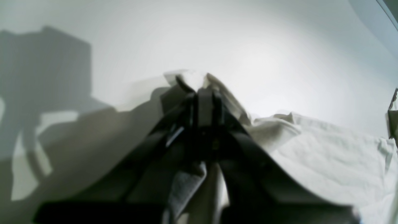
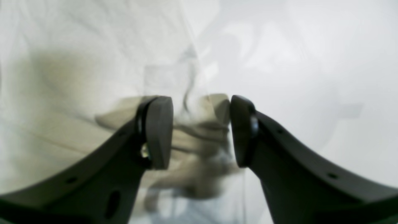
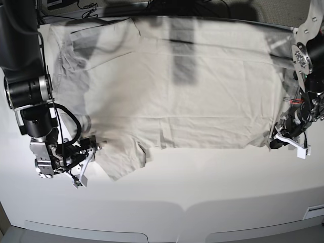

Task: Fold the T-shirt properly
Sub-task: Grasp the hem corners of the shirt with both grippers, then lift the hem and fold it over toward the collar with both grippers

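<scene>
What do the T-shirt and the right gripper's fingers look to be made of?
T-shirt: soft woven or knit fabric, likely cotton, matte beige; it creases and drapes limply. Right gripper fingers: hard dark plastic by the look, smooth with a slight sheen and moulded edges; metal cannot be ruled out.

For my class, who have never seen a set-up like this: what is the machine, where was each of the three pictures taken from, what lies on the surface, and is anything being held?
This is a robot with two arms working at a white table. The base view looks down on it from above; the other two come from cameras on the wrists, looking along the fingers. A pale T-shirt lies spread flat. The left gripper, at the base view's right side, is shut on the T-shirt's edge. The right gripper, on that view's left, stands open with bunched cloth between its fingers, not yet pinched. The close views are blurry.
</scene>
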